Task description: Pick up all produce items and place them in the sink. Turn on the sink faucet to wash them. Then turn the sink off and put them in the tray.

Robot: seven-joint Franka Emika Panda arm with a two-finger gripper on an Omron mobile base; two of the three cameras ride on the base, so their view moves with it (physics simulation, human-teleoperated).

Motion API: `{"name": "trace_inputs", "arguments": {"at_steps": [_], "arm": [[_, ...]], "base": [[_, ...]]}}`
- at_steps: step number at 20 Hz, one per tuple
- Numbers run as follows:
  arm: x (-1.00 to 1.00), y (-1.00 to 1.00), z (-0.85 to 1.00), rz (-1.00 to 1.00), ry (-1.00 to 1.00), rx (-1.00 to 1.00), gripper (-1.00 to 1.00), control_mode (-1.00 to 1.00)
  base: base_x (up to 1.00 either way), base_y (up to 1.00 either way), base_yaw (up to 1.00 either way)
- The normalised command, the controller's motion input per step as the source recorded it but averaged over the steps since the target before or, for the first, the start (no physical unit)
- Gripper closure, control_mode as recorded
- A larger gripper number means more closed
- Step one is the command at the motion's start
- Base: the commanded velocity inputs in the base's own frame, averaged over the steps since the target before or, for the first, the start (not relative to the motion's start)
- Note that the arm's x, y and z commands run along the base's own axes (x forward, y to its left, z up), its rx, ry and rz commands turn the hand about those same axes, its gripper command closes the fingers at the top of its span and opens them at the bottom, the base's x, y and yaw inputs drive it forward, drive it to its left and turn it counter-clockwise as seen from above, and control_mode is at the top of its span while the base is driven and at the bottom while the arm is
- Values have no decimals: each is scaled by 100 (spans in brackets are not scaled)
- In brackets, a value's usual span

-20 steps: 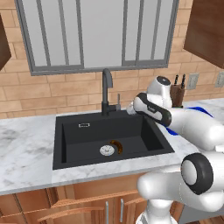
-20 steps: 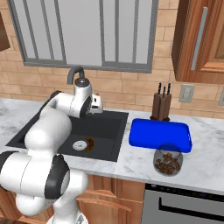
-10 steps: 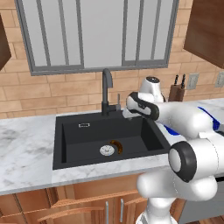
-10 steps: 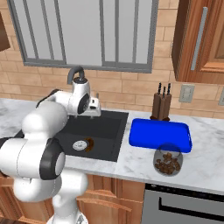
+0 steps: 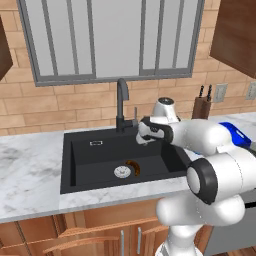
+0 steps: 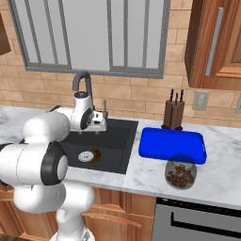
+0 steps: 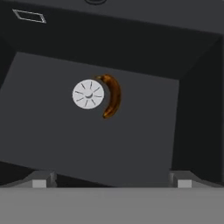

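The produce item, a dark brown-orange curved piece, lies on the floor of the black sink against the round silver drain. The same piece is seen from both base cameras. My gripper is open and holds nothing; its fingertips stand wide apart. The gripper hangs over the back right of the basin, close to the sink faucet and its thin lever. The blue tray rests on the counter right of the sink.
A round dish of brown lumps stands in front of the tray. A knife block is against the brick wall behind the tray. A silver overflow plate is set in the sink's back wall. Marble counter runs left of the sink.
The arm has swung, and the hand has shifted a little to the left over the sink, nearer the faucet. The gripper stays open. The produce piece has not moved.
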Motion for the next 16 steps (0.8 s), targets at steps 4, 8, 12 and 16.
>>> {"name": "trace_inputs", "arguments": {"at_steps": [4, 8, 12, 16], "arm": [[13, 20, -29, 0, 0, 0, -100, -100], [35, 31, -24, 0, 5, 0, -100, -100], [34, 28, -33, 0, 4, 0, -100, -100], [25, 10, -35, -1, 3, 0, -100, -100]], "base": [[0, 0, 0], [0, 0, 0], [0, 0, 0], [0, 0, 0]]}}
